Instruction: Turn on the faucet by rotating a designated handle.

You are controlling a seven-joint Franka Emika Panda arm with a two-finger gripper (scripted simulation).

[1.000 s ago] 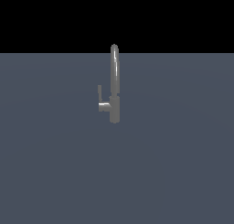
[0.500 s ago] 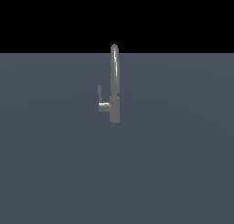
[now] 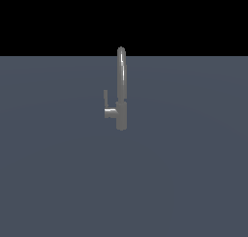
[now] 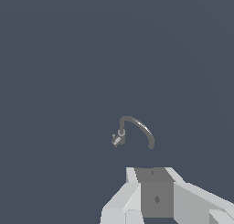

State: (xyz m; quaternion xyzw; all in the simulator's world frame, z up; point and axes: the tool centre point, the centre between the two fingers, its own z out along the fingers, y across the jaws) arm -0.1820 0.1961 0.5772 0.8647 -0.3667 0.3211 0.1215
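The handle, a thin flat grey lever, stands upright at the end of the short side stub of the faucet, on the exterior view's left of the tall rounded spout. The faucet rises from the middle of a plain slate-blue worktop, its thicker cylindrical base touching the surface. In the wrist view the faucet appears small as a curved arc, with the handle a pale speck at one end, well apart from the claw, whose pale grey body fills the near edge. The fingertips lie outside the picture, so whether the claw is released or clenched cannot be told. It holds nothing visible.
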